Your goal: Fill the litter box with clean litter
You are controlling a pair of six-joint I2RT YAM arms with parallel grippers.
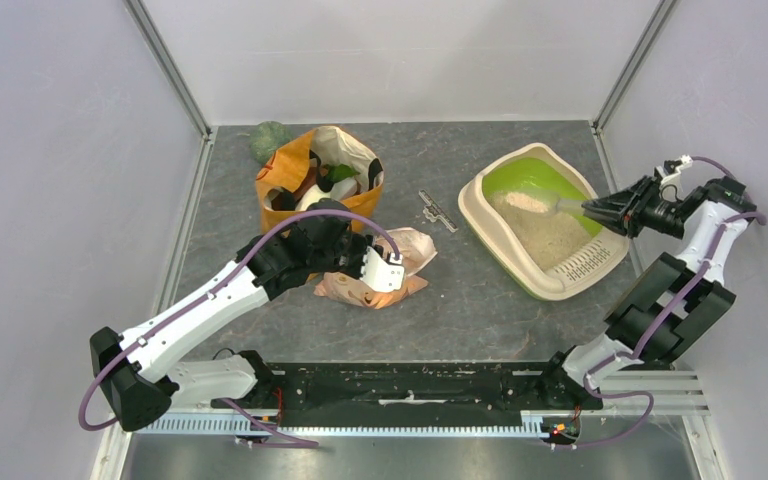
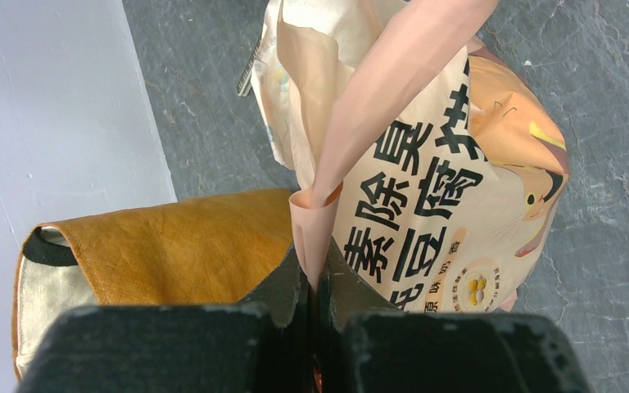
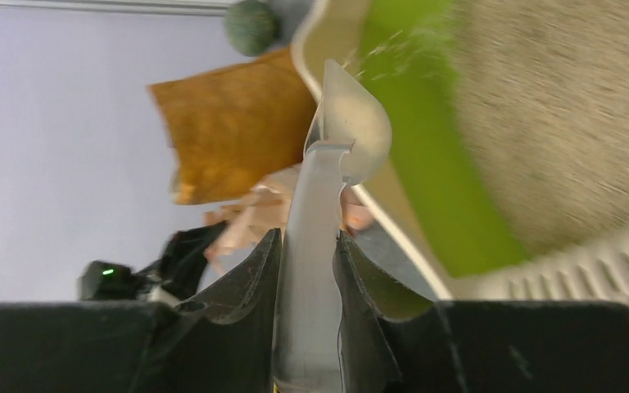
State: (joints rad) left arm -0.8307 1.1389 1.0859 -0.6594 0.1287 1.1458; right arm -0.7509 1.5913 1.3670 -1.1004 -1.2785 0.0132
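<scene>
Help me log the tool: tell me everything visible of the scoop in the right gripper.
The scoop is pale grey, plastic-looking, with a flat handle and rounded bowl. The right gripper is shut on its handle, holding it over the litter box. Its bowl seems to carry clean litter in the top view.

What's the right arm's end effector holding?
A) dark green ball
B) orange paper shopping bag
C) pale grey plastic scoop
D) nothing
C: the right end effector is shut on the handle of the pale grey plastic scoop, above the cream-beige round-cornered plastic litter box.
</scene>
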